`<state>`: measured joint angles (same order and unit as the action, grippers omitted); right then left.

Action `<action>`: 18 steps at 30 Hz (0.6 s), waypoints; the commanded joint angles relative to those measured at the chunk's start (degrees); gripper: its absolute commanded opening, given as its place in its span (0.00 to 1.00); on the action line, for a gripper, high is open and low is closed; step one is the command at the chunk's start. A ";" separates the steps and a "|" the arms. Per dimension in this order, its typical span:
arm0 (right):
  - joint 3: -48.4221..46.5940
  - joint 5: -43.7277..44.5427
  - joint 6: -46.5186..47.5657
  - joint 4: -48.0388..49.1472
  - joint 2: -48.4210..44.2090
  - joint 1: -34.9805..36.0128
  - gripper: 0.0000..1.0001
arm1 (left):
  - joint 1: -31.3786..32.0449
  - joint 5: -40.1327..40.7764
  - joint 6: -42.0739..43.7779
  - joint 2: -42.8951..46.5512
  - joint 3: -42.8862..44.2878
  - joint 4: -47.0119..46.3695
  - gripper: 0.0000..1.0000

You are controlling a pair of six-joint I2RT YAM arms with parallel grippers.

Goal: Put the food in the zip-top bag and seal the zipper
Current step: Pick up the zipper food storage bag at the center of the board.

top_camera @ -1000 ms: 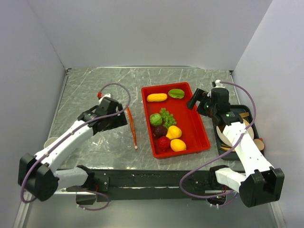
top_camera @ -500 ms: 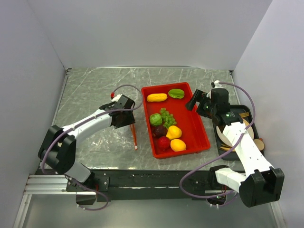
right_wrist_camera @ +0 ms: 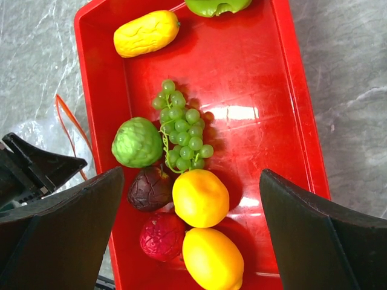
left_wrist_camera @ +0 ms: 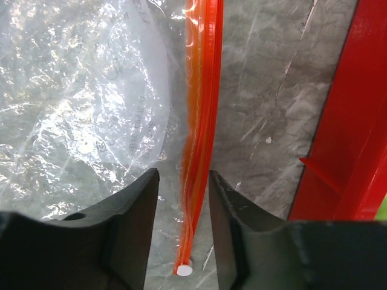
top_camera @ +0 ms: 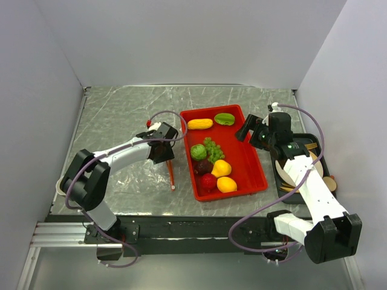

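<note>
The clear zip-top bag lies flat left of the red tray. Its orange-red zipper runs along the side nearest the tray. In the left wrist view the zipper with its white tip lies between my left gripper's jaws, which stand slightly apart on either side of it, over the bag. My left gripper is low over the strip's far end. The food lies in the tray: a yellow piece, grapes, a green ball, dark red, red and two yellow fruits. My right gripper is wide open above them.
A black tray with a tan plate and wooden cutlery stands at the right, under my right arm. A pale cup sits at the table's left edge. Walls close in the left, back and right.
My left arm has swung right and stretched out, bringing its gripper from above the bag down over the zipper's far end. The right arm has barely moved.
</note>
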<state>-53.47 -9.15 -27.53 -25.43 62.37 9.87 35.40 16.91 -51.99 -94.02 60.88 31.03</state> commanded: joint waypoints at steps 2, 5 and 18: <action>-1.37 -0.61 0.64 -0.67 -0.93 -0.20 1.00 | 0.55 0.94 -0.48 -1.34 0.29 -1.41 0.38; -1.55 -0.96 0.72 -0.85 -1.11 -0.20 1.00 | 0.72 1.28 -0.57 -2.22 0.29 -1.32 0.34; -1.28 -6.76 -0.95 1.26 -0.23 -0.11 1.00 | 1.25 4.10 -0.48 3.14 -1.82 -1.50 0.12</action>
<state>-53.47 -13.13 -27.70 -26.24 62.06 9.87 36.42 19.25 -51.92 -93.84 59.27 29.82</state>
